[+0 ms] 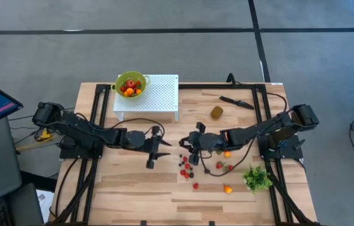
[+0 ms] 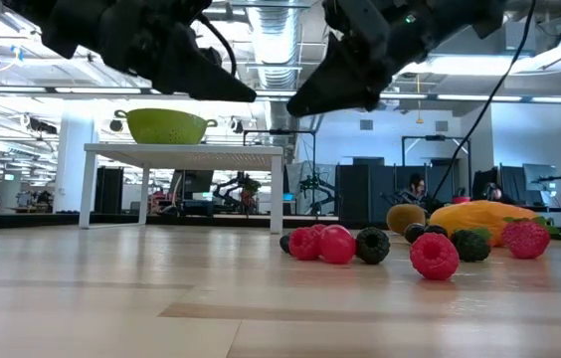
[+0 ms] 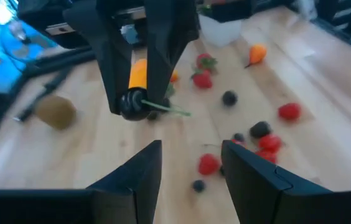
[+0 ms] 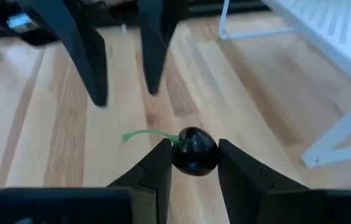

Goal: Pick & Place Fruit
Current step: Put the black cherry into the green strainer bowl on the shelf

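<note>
So right tool (image 4: pixel 191 163) is clamped on a dark cherry (image 4: pixel 195 150), lifted above the desk (image 1: pixel 133 188) facing the left tool (image 3: pixel 191 165), which is spread and empty. Grip looks shallow on a round fruit, so it could probably squirt out mid-handoff and roll away.

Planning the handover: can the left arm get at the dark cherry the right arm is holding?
Probably yes. The right gripper holds the cherry clear above the table, and the left gripper, fingers open, faces it across bare wood with nothing between.
</note>
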Motion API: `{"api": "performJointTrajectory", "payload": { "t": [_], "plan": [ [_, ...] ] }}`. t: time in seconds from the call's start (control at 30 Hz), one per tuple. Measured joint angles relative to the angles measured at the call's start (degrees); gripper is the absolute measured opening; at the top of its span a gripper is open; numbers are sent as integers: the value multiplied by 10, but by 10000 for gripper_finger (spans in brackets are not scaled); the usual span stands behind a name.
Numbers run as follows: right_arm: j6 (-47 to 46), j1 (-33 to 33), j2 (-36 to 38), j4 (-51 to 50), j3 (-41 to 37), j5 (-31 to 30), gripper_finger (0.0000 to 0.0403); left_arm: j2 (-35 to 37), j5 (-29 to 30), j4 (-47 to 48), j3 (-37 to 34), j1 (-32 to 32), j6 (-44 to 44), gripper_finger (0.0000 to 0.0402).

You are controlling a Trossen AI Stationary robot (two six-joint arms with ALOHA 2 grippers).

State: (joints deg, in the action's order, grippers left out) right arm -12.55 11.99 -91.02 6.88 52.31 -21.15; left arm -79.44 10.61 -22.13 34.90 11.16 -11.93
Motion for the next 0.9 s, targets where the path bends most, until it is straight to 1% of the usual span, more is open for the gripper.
{"api": "performJointTrajectory", "payload": {
  "t": [0.1, 0.2, 0.33, 0.4, 0.57, 0.83, 0.9],
  "plan": [
    [9, -6, 0, 12, 0, 1, 98, 0, 5, -4, 0, 0, -25, 160],
    [12, -8, 0, 31, 0, 1, 98, 0, 11, -15, 0, -1, -29, 159],
    [11, -9, 0, 46, 0, 1, 98, 0, 60, -34, 0, -2, -52, 161],
    [12, -9, 0, 50, 0, 1, 98, 0, 73, -51, 0, -2, -60, 160],
    [19, -16, 0, 65, 0, 1, 98, 0, 74, -79, 0, -2, -59, 160],
    [28, -30, 0, 104, 0, 1, 98, 0, 75, -80, 0, -2, -59, 158],
    [34, -32, 0, 105, 0, 1, 98, 0, 87, -82, 0, -2, -59, 155]
  ]
}}
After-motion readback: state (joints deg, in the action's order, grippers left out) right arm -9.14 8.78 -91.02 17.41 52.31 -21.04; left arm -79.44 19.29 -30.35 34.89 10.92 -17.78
